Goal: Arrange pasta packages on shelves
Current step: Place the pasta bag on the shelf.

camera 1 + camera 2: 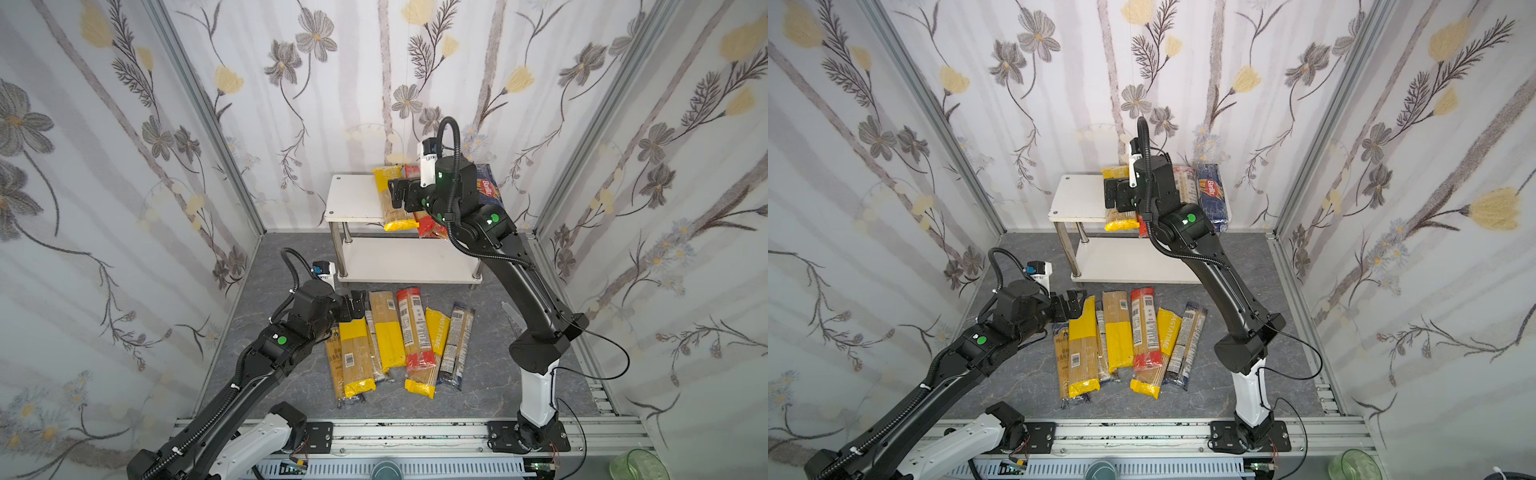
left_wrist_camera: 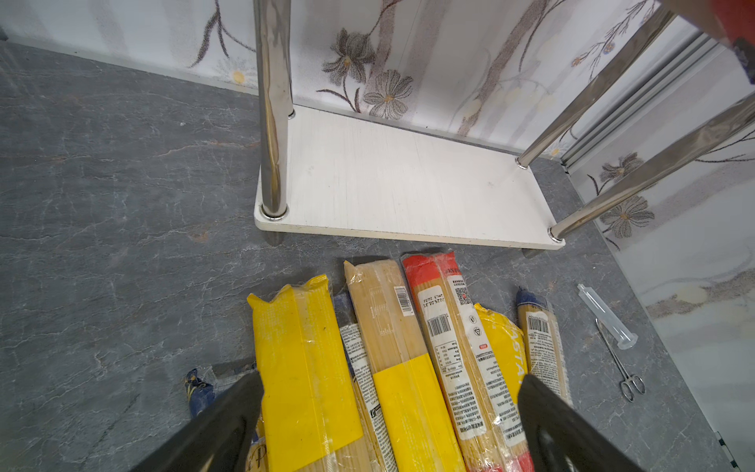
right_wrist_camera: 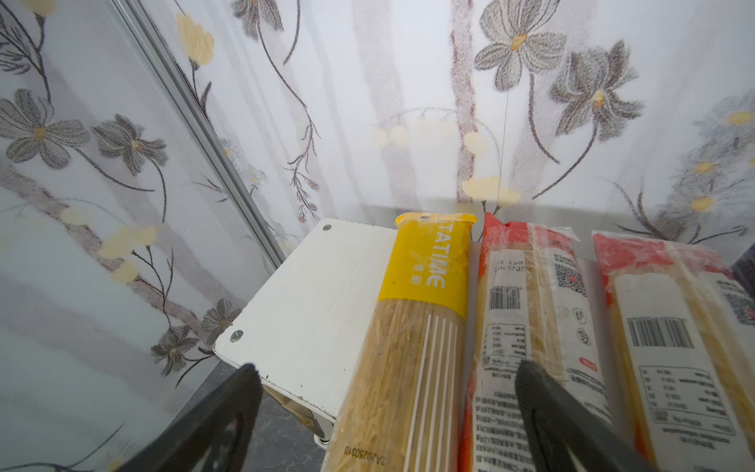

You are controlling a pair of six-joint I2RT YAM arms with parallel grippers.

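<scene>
The shelves [image 1: 353,199] stand at the back, their lower board [image 2: 408,180] bare. On the top board [image 3: 310,294] lie a yellow-ended pasta package [image 3: 425,286], two red-ended ones [image 3: 527,294] and a dark-blue Barilla pack [image 1: 1212,195]. My right gripper [image 3: 388,367] hangs open just above the yellow-ended package [image 1: 392,203] and holds nothing. Several more pasta packages [image 1: 390,332] lie side by side on the grey floor before the shelves. My left gripper [image 2: 390,378] is open over their shelf-side ends [image 1: 355,307], gripping none of them.
A clear syringe [image 2: 608,316] and thin metal scissors [image 2: 623,367] lie on the floor right of the pile. Flowered walls close in three sides. An aluminium rail [image 1: 415,432] runs along the front, with a green bowl [image 1: 638,465] outside it.
</scene>
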